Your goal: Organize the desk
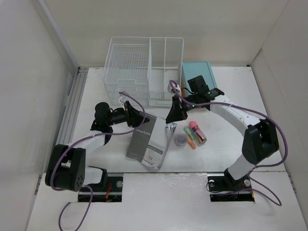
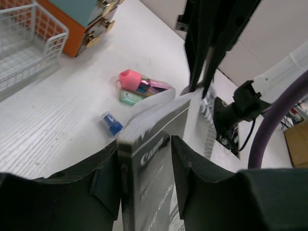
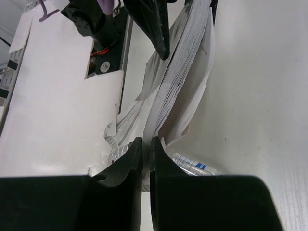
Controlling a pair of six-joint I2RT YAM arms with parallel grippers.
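Observation:
A grey Canon setup guide booklet [image 1: 146,140] lies partly open on the white desk [image 1: 231,96], its far end lifted. My left gripper [image 1: 136,117] is part open around the booklet's spine edge; in the left wrist view the jaws [image 2: 144,144] are on either side of the grey cover [image 2: 154,163]. My right gripper [image 1: 172,117] is shut on a sheaf of the booklet's white pages and holds them raised. In the right wrist view the fingers [image 3: 146,144] pinch the page edges [image 3: 185,67].
A white wire-mesh basket [image 1: 144,67] stands at the back centre, and a teal box with orange drawers [image 1: 197,74] is to its right. Pink, green and orange small items [image 1: 195,134] and a purple round piece [image 1: 180,140] lie right of the booklet. A blue item [image 2: 111,123] lies near them.

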